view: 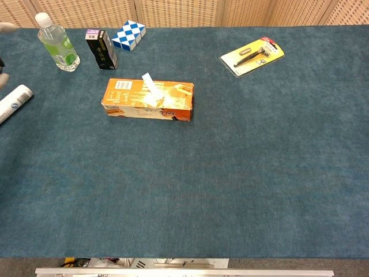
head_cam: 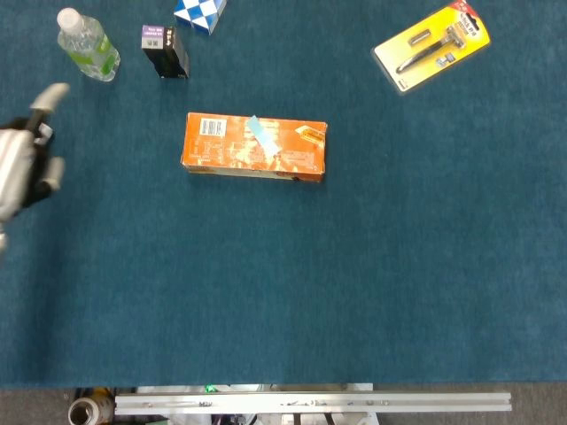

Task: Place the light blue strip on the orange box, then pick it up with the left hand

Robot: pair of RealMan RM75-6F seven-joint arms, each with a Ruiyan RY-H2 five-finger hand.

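Note:
The orange box (head_cam: 255, 148) (view: 149, 100) lies flat on the blue table, left of centre. The light blue strip (head_cam: 260, 134) (view: 151, 86) rests slanted on its top face, with nothing touching it. My left hand (head_cam: 25, 158) is at the far left edge of the head view, well away from the box, fingers apart and holding nothing; in the chest view only a fingertip sliver (view: 4, 27) shows at the left edge. My right hand appears in neither view.
At the back left stand a water bottle (head_cam: 88, 44) (view: 56, 43), a small black carton (head_cam: 165, 50) (view: 101, 49) and a blue-white checkered block (head_cam: 199, 12) (view: 128, 35). A white tube (view: 14, 103) lies at the left edge. A razor blister pack (head_cam: 432, 45) (view: 252, 55) lies back right.

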